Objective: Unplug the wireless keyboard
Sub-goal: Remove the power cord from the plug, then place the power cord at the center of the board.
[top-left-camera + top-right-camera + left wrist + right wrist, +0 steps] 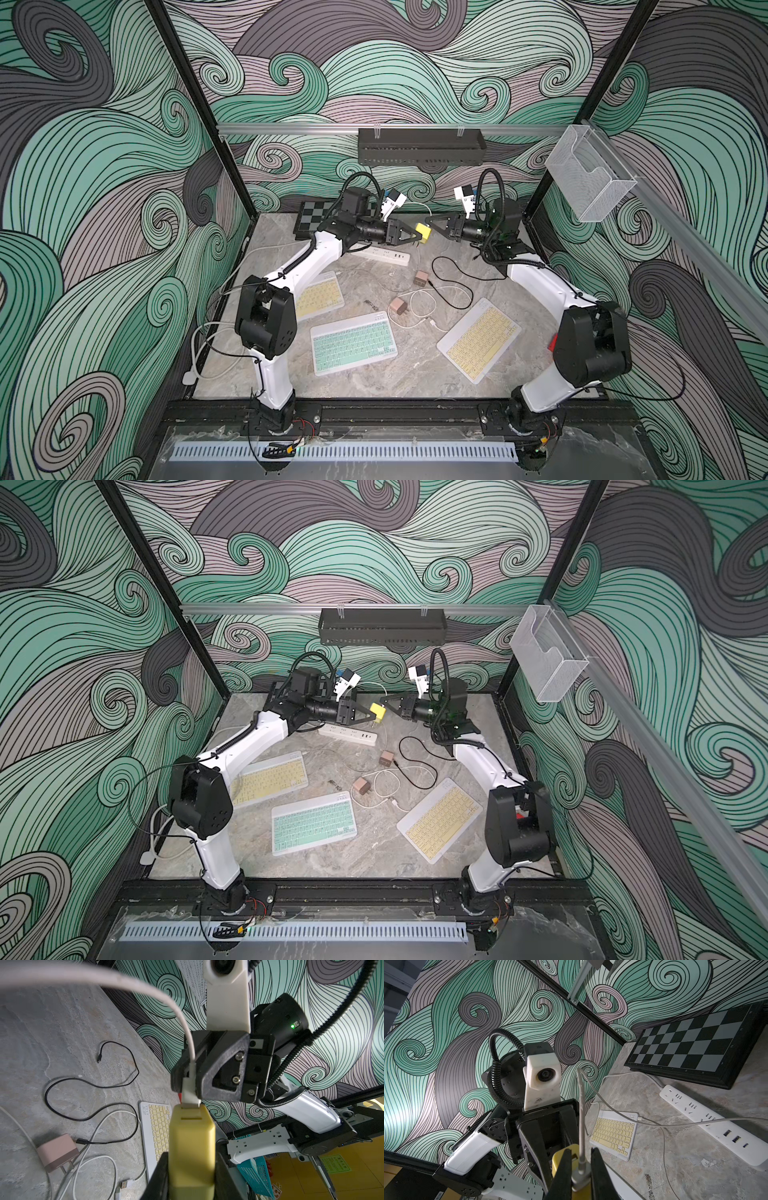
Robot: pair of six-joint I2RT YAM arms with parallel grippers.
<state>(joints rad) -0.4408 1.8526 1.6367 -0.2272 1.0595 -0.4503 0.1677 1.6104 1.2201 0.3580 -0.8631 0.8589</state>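
The left gripper [192, 1169] is pressed on two sides of a yellow charger [192, 1138] and holds it in the air over the back-centre of the bench [415, 374], above the white power strip [384, 254]. In both top views the charger's prongs hang free, so it is already out of the strip. The right gripper [187, 1082] comes from the opposite side and pinches the white USB plug [190, 1093] w/ its jaws nearly together. In the left wrist view the plug sits in the charger's port, so I judge it is not yet pulled out.

From the plug a white cable [166, 999] goes up in an arc. It appears to lead down to the yellow keyboard [612, 1134], which lies flat at centre-left of the top views, partly under the left arm. The right wrist view shows a small connector at this keyboard's corner, and it seems inserted there.

Progress, as I judge:
- charger out of the strip: done
- both parts gripped: done
- separating plug from charger: left

Next the 2 grippers prob. must pull apart straight along the plug axis; a slanted pull could bend the connector.

Not involved: a mint keyboard [353, 343] at lower centre, a second yellow keyboard [480, 338] at lower right, and a black cable [453, 286].
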